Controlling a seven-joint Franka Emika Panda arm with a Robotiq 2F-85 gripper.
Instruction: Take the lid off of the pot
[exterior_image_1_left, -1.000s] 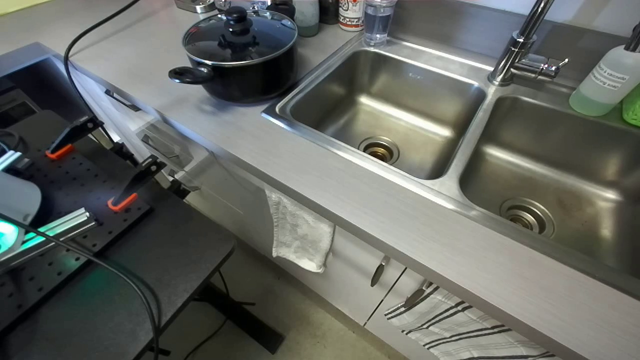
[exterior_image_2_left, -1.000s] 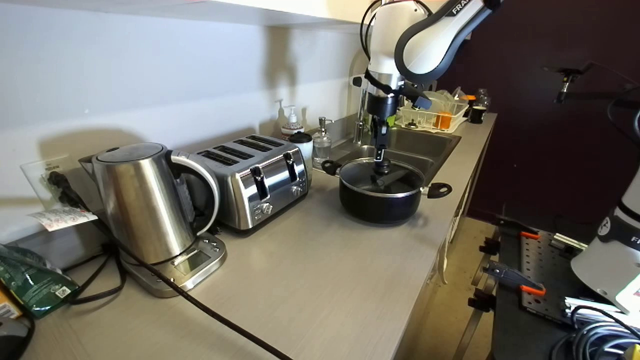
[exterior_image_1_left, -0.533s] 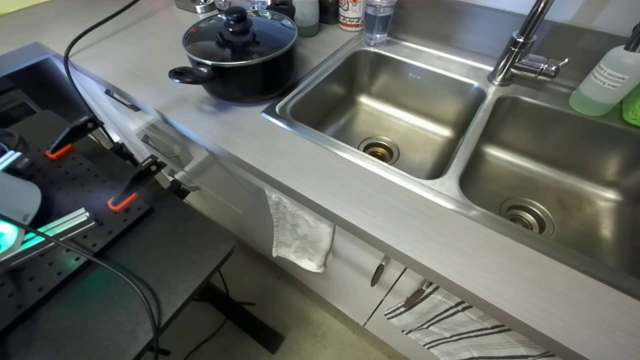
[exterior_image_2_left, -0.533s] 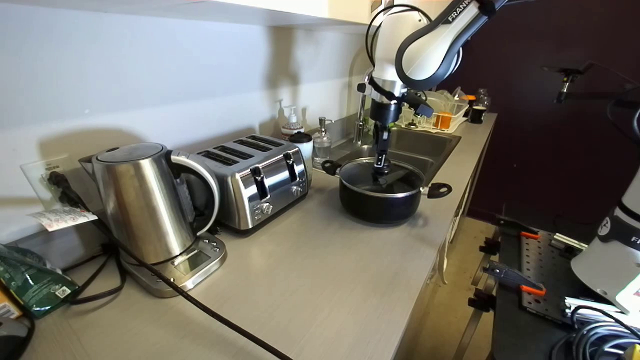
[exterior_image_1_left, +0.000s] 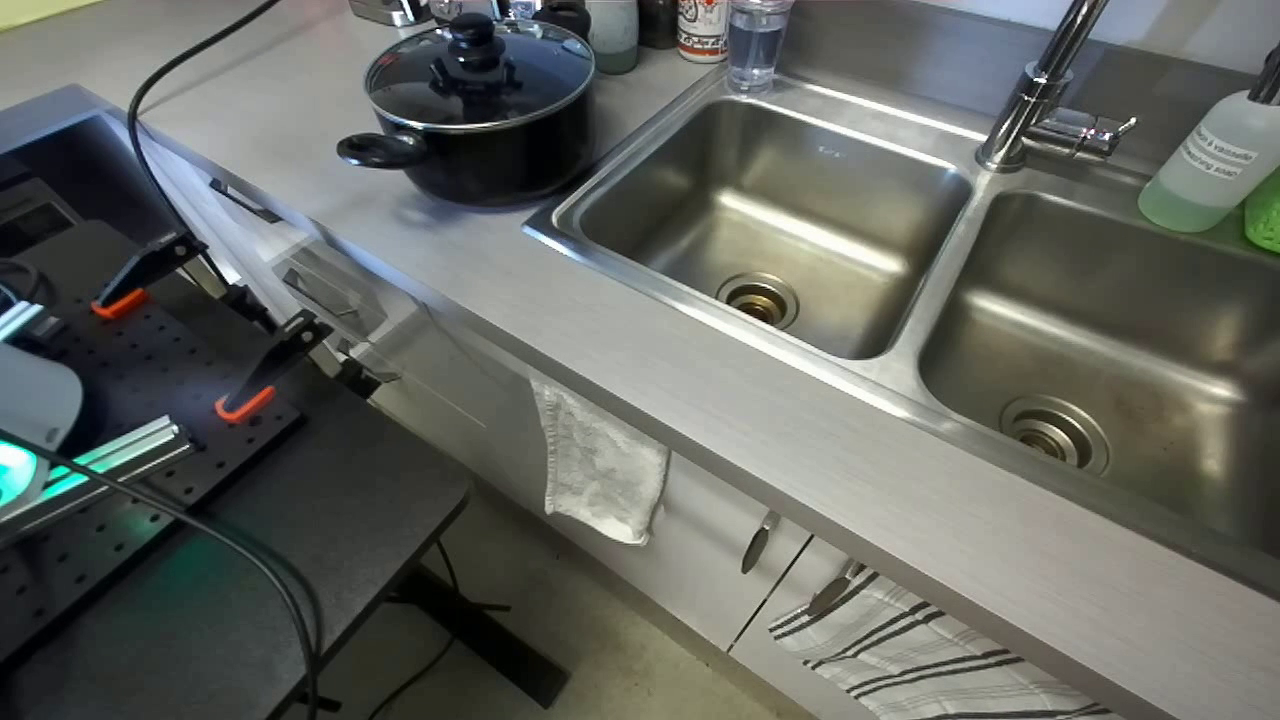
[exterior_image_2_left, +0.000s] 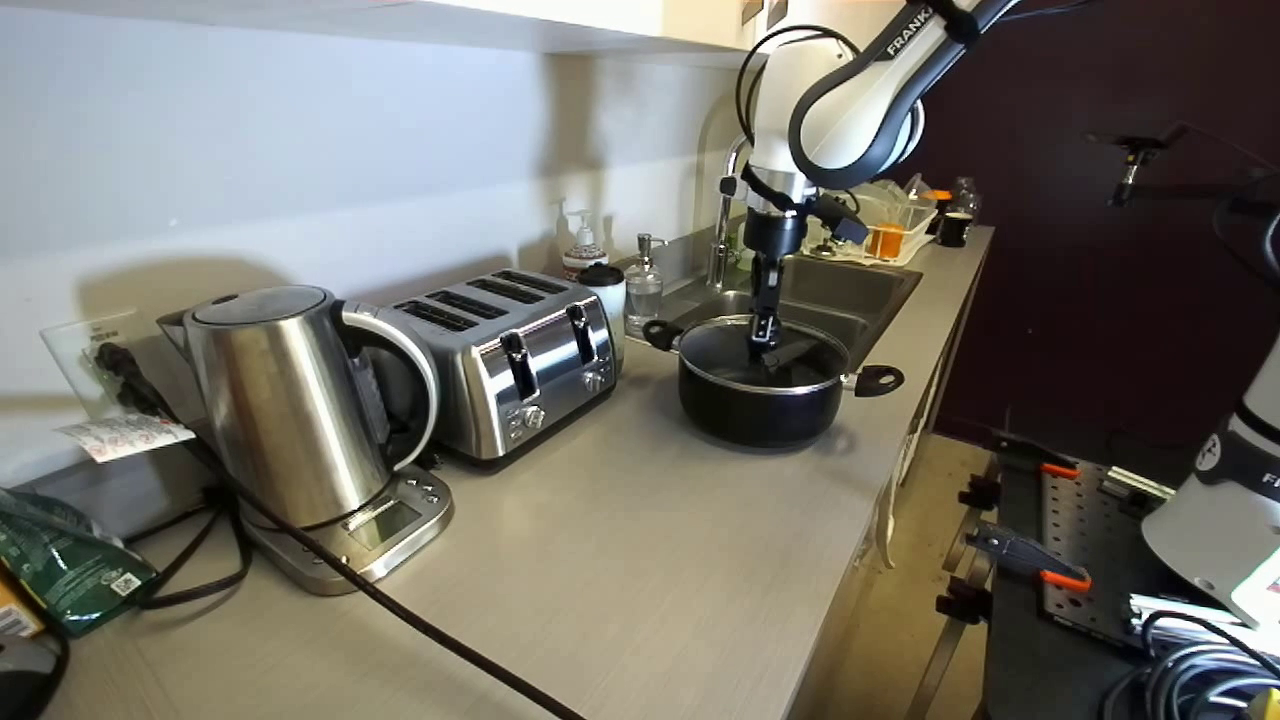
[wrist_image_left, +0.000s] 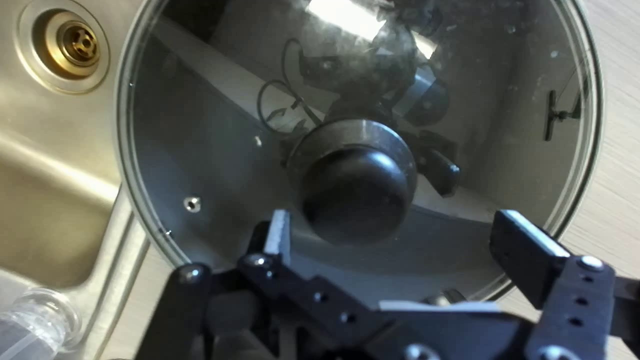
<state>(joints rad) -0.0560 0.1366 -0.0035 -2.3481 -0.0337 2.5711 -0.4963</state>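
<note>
The see-through lid with a metal rim sits on the black pot in both exterior views: lid (exterior_image_1_left: 415, 85) and pot (exterior_image_1_left: 500, 165), lid (exterior_image_2_left: 715, 350) and pot (exterior_image_2_left: 760, 415). The black knob (exterior_image_1_left: 473, 38) stands at the lid's centre. In an exterior view my gripper (exterior_image_2_left: 765, 332) points down at the lid's centre, and its fingers largely cover the knob. In the wrist view the lid (wrist_image_left: 210, 145) fills the middle. The gripper (wrist_image_left: 395, 227) is open and empty; the knob (wrist_image_left: 356, 195) shows beyond the fingertips, nearer the left finger. Contact cannot be told.
A double sink (exterior_image_1_left: 760, 220) with a faucet (exterior_image_1_left: 1030, 110) lies beside the pot. A clear cup (exterior_image_1_left: 755, 45) stands at the sink's corner. A toaster (exterior_image_2_left: 510, 350), a kettle (exterior_image_2_left: 290, 410) and a soap dispenser (exterior_image_2_left: 643, 285) stand along the wall.
My gripper has moved down toward the lid's knob, shifting slightly right in an exterior view. The pot and lid have not moved.
</note>
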